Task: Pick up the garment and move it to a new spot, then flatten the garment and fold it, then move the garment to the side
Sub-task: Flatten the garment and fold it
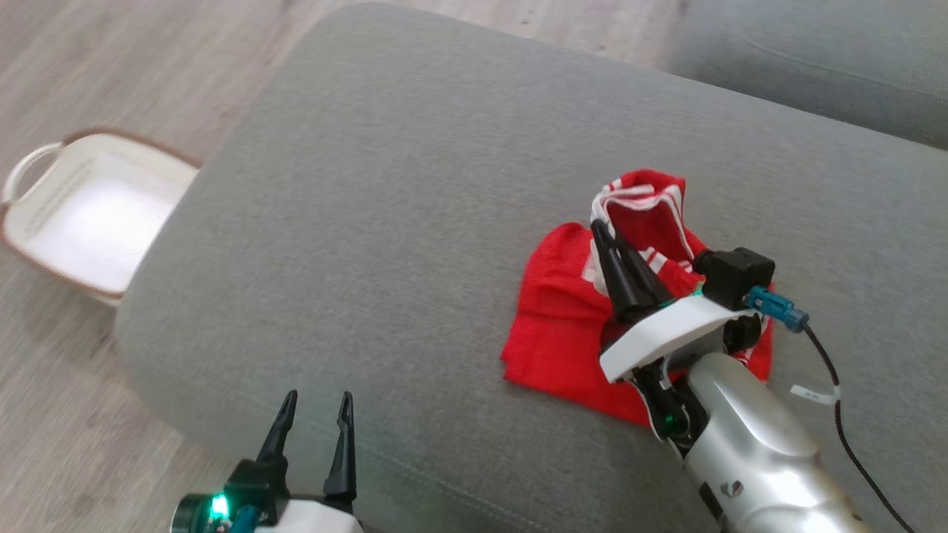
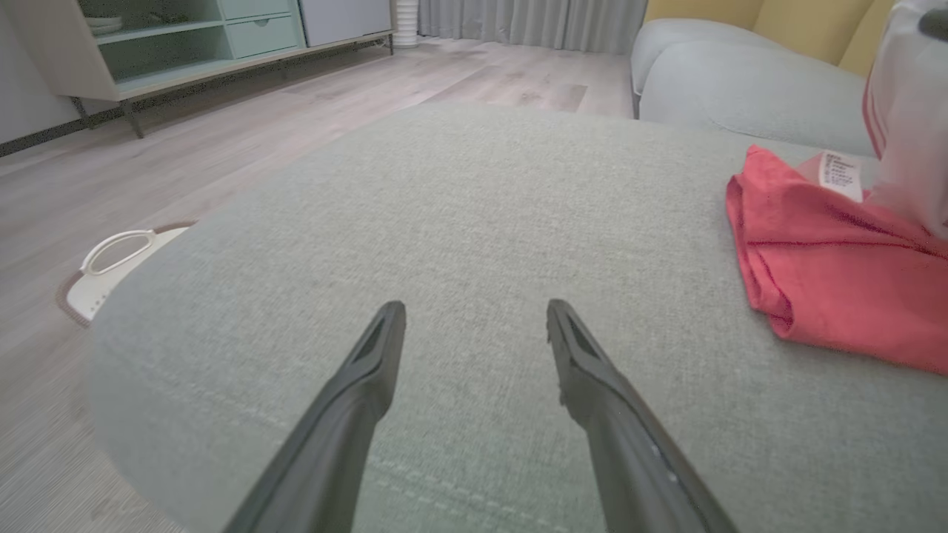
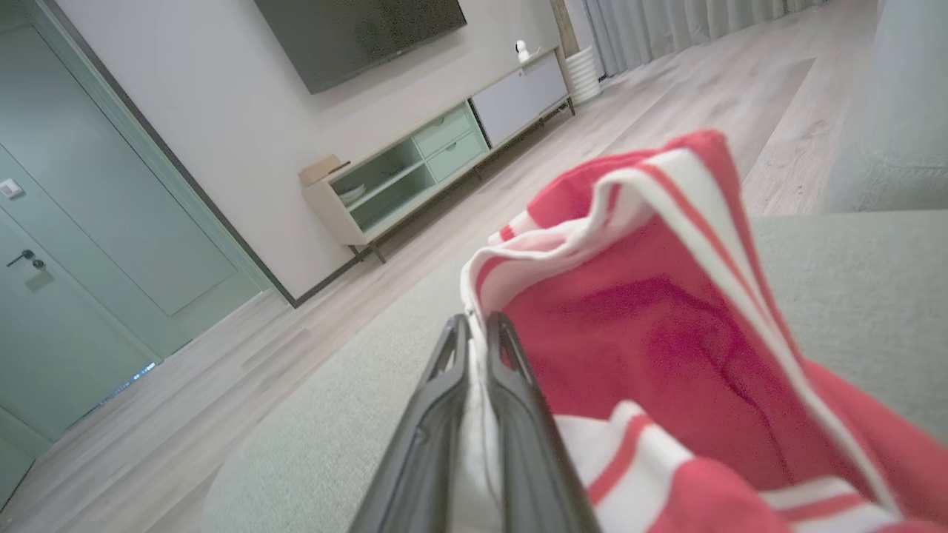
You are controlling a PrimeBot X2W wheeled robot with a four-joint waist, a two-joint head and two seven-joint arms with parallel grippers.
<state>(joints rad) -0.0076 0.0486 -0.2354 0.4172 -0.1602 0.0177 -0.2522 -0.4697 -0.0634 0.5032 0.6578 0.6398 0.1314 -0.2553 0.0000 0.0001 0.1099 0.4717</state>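
Garment: the red garment (image 1: 563, 326) with white stripes lies crumpled on the right part of the grey sofa seat (image 1: 415, 222); one striped edge stands lifted above the rest

Right gripper: the right gripper (image 3: 478, 320) has its fingers pressed nearly together on a white-trimmed edge of the garment; pale cloth shows between them in the right wrist view

Left gripper: the left gripper (image 1: 318, 397) hovers over the seat's near edge, well apart from the garment; fingers spread wide, nothing between them

Surroundings: a white basket (image 1: 44, 215) with a brown rim stands on the wooden floor (image 1: 111, 59), beside the seat's left end
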